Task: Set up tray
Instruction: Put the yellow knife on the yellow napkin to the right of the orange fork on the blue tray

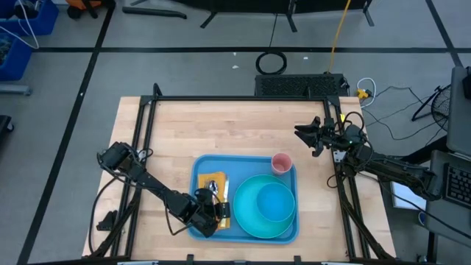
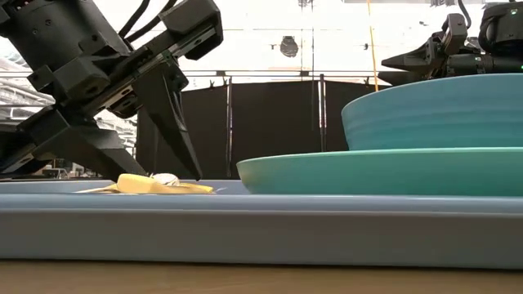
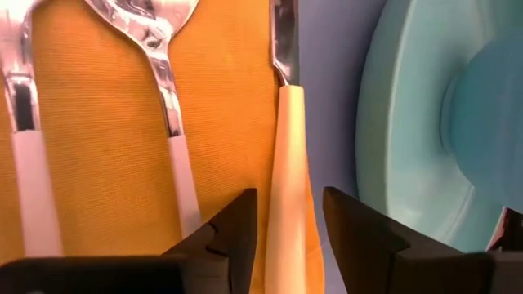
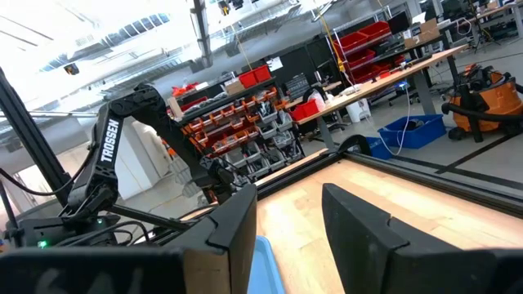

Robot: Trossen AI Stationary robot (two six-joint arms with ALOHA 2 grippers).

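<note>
Dark fingers of the left end effector (image 3: 290, 237) are being shown parted a little, straddling the cream handle of a knife (image 3: 288, 171) without visibly clamping it. The knife is being carried on a yellow-orange napkin (image 3: 98, 122), beside a spoon (image 3: 163, 73) and a third white-handled utensil (image 3: 24, 114), all lying parallel. The napkin is being borne by the blue tray (image 1: 202, 168), in its left part, next to a teal plate (image 1: 250, 221) on which a blue bowl (image 1: 276, 202) is being held. A pink cup (image 1: 281, 163) is being seen at the tray's far right corner. The tray is lying on the wooden tabletop (image 1: 221, 129), toward its near edge. The right end effector (image 1: 305, 134) is being held moderately apart, empty, above the tabletop's far right side.
</note>
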